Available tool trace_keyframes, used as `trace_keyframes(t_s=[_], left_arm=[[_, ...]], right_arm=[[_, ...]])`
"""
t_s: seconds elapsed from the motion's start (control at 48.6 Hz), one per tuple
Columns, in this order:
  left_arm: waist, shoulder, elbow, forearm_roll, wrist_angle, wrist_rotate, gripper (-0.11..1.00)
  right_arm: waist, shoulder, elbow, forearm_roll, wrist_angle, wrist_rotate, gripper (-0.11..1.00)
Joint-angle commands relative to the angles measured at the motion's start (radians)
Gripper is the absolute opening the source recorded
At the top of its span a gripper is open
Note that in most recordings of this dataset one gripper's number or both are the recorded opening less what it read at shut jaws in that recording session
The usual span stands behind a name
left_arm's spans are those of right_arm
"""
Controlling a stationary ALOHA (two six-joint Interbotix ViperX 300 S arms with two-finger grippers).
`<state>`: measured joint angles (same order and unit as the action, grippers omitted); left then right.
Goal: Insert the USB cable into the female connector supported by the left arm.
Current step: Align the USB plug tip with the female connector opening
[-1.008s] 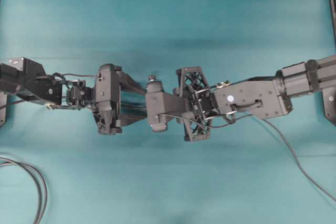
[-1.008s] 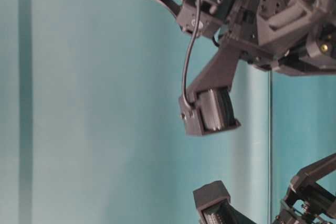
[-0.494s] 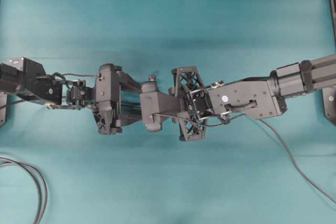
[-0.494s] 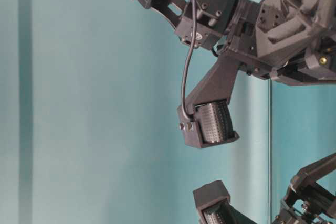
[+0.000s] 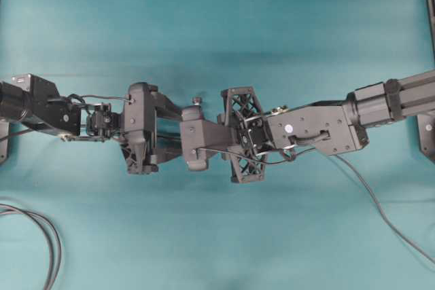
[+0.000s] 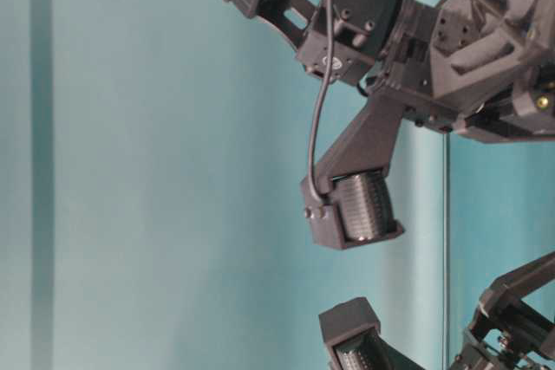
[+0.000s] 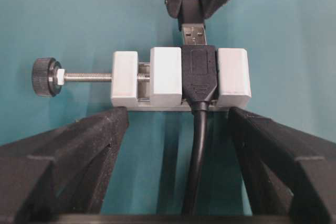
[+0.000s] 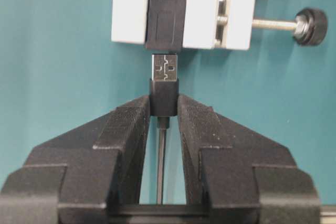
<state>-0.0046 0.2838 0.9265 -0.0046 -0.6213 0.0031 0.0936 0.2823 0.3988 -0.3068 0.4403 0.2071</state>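
One USB cable (image 8: 165,90) pinched in right gripper (image 8: 164,109), centre frame | one female connector (image 8: 181,17) above | left gripper (image 7: 178,129) spread wide, flanking connector.

Black female connector (image 7: 168,77), white clamp; silver-tipped black USB cable (image 8: 165,85); teal table (image 5: 217,18).

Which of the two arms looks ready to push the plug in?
The right. Its gripper pinches the USB cable, tip lined up just short of the female connector. The left gripper is open, fingers beside the connector's white block.
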Motion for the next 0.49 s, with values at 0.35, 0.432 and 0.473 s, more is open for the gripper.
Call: trace_keyframes(t_s=[0.35,0.432,0.473], left_arm=[[0.023,-0.006,-0.014,-0.003,0.002,0.002,0.89],[0.025,-0.006,-0.012,-0.003,0.002,0.002,0.89],[0.025,-0.006,-0.014,-0.003,0.003,0.002,0.89]], right_arm=[[0.0,0.005,-0.049,-0.005,-0.006,0.002,0.19],[0.002,0.008,-0.057,-0.005,-0.005,0.002,0.19],[0.0,0.008,-0.061,-0.005,-0.005,0.002,0.19]])
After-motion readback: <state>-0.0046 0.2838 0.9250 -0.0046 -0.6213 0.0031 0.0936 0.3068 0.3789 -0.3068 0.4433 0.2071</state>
